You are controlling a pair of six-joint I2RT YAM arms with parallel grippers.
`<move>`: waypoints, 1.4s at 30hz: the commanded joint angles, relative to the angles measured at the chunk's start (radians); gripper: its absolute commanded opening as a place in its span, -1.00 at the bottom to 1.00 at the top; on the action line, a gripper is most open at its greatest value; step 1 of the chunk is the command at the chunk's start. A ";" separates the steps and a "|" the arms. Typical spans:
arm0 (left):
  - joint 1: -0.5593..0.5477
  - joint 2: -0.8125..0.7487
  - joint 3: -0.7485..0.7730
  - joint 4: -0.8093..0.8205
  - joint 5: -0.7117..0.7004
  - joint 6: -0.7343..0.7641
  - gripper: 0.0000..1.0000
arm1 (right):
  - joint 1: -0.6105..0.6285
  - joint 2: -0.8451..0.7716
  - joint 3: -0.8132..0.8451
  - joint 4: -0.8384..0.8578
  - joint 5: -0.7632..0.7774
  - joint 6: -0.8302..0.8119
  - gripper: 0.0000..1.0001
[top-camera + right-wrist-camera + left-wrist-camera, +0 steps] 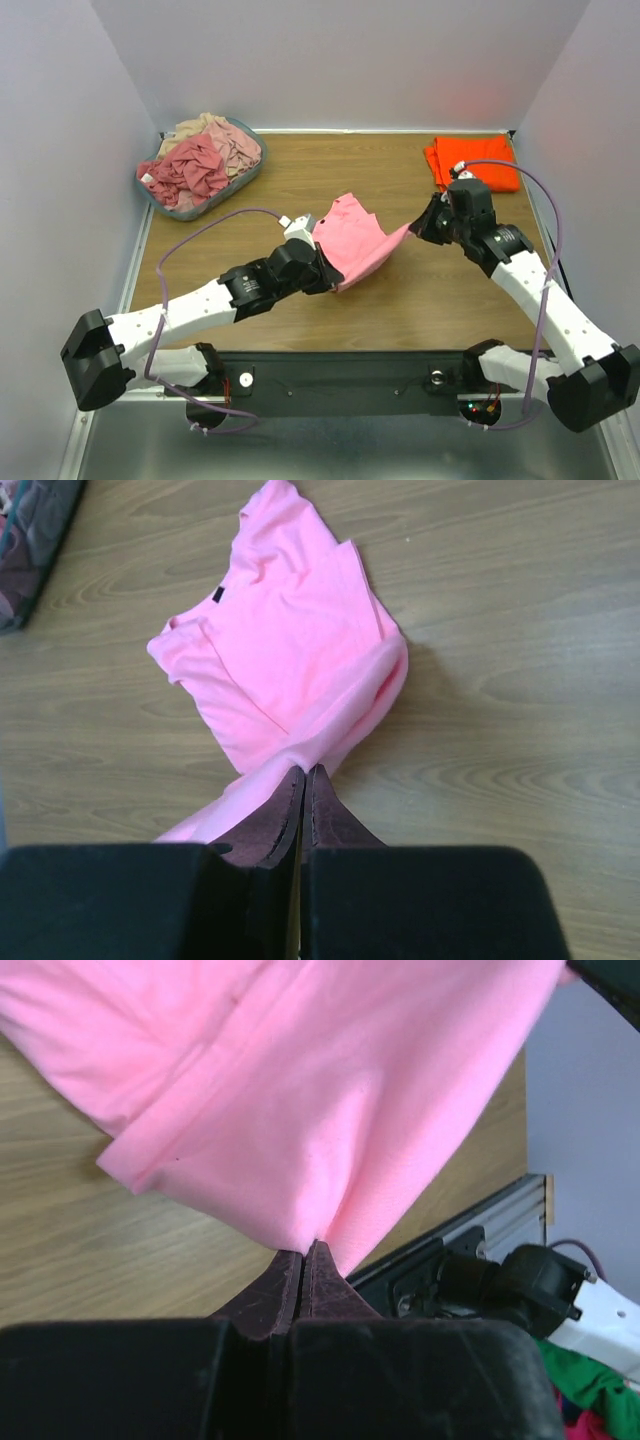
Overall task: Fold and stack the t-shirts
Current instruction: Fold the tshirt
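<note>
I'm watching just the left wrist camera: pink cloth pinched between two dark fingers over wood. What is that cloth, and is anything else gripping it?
Observer: It's a pink t-shirt. The right gripper is shut on another edge of it, so it spans between both arms.
Operator: Any finished ones anywhere?
Observer: Yes, an orange t-shirt lies folded at the far right corner of the table.
Operator: And more waiting?
Observer: A heap of rose and beige shirts fills a grey-blue basket at the far left.
</note>
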 commanded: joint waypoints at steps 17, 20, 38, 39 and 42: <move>0.376 0.133 0.132 -0.016 0.072 0.205 -1.00 | 0.005 0.443 0.401 0.098 -0.003 -0.089 -0.99; 0.434 0.176 0.150 -0.010 0.083 0.229 -1.00 | 0.005 0.512 0.453 0.102 -0.012 -0.100 -0.99; 0.602 0.561 0.420 -0.053 0.098 0.280 -0.22 | 0.000 0.945 0.783 0.105 -0.012 -0.114 -0.24; 0.602 0.572 0.434 -0.058 0.097 0.284 0.33 | 0.000 0.953 0.793 0.104 -0.012 -0.105 0.20; 0.602 0.557 0.460 -0.068 0.097 0.287 0.97 | 0.000 0.931 0.793 0.104 -0.039 -0.099 1.00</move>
